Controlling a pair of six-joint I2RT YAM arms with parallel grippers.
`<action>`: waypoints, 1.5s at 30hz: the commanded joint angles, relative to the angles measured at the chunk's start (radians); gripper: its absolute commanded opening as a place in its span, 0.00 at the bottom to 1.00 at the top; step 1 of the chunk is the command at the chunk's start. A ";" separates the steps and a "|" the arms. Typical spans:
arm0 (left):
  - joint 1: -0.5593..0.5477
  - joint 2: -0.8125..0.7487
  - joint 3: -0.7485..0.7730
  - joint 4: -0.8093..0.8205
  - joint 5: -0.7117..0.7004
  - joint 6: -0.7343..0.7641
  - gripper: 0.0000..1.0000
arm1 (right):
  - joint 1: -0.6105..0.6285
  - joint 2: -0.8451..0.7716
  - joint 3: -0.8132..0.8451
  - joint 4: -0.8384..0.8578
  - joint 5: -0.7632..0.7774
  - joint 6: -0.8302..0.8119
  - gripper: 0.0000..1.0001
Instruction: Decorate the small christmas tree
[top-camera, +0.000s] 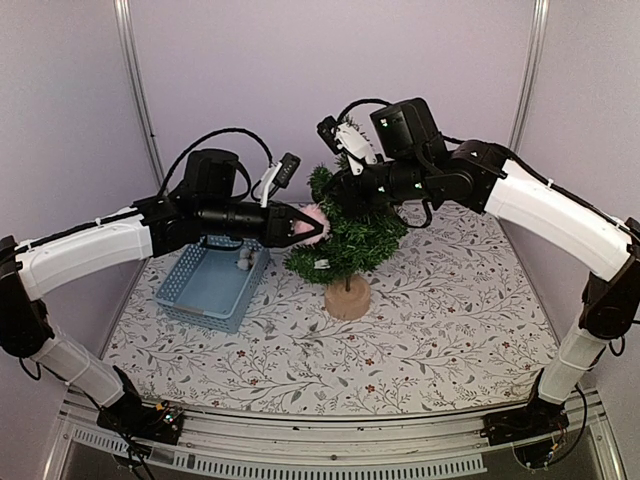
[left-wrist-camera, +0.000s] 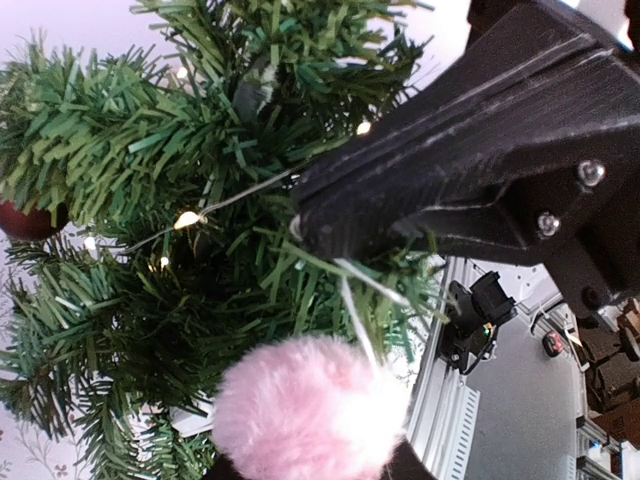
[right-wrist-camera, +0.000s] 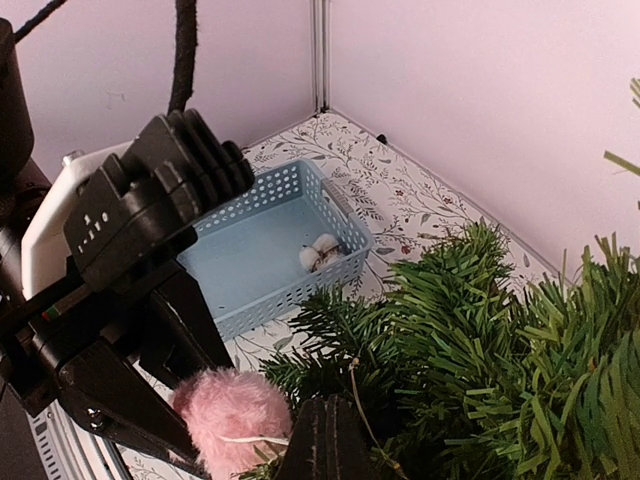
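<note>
Left gripper (top-camera: 316, 230) pinches a pink pom-pom ornament (left-wrist-camera: 305, 415) between its fingers and holds it against the small christmas tree (top-camera: 355, 235), probably to hook its white loop over a branch. Right gripper (right-wrist-camera: 325, 420), fingers pressed together, is in the upper foliage, likely as a steadying hold. Tree stands mid-table just right of the blue basket (top-camera: 205, 285) on its wooden base (top-camera: 347, 298); its long axis is near vertical, tip up and seemingly tilted left.

L arm (top-camera: 90, 250): you've got it stretched twd centre, forearm approx level.
L gripper (top-camera: 308, 226): fingers nipping pink pompom (top-camera: 316, 214).
R arm (top-camera: 560, 215): elbow high, reaching in.
R gripper (right-wrist-camera: 325, 425): fingers fully closed.
</note>
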 joint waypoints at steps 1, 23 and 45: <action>0.000 -0.020 -0.020 0.009 -0.010 -0.006 0.00 | -0.008 -0.048 -0.010 0.005 0.013 0.024 0.00; 0.021 -0.031 -0.042 0.012 -0.003 -0.019 0.00 | -0.010 -0.101 -0.074 0.003 0.094 0.038 0.00; 0.038 -0.069 -0.098 0.002 -0.024 -0.027 0.00 | -0.010 -0.131 -0.117 0.004 0.113 0.041 0.00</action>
